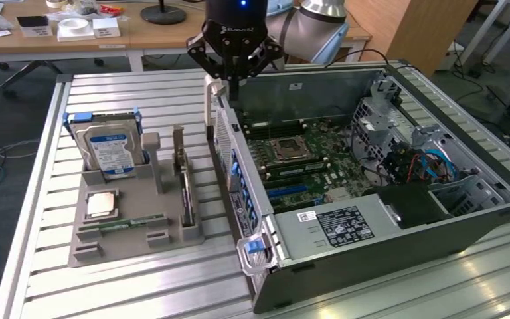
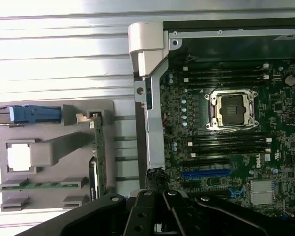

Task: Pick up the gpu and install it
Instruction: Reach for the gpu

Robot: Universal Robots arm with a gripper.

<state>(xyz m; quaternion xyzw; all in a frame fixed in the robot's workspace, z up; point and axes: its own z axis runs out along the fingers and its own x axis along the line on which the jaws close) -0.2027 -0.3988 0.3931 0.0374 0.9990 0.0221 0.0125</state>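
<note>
The gpu (image 1: 184, 193) stands on its long edge in a slot of the grey holder (image 1: 122, 251) on the exterior view's left, a thin dark card with a brownish back. The wrist view has it edge-on, gpu (image 2: 99, 157), beside the open case. My gripper (image 1: 231, 83) hangs shut above the far end of the left wall of the open computer case (image 1: 326, 229), behind and above the gpu and apart from it. Nothing is between its fingers. The dark fingers (image 2: 152, 209) meet over the case edge in the wrist view.
The holder also carries a silver hard drive (image 1: 109, 149) with a blue-white label, a square processor (image 1: 101, 204) and a green memory stick (image 1: 122, 224). Inside the case lie the motherboard (image 1: 304, 159) and a blue slot (image 2: 206, 173). Everything sits on a slatted metal table (image 1: 104, 292).
</note>
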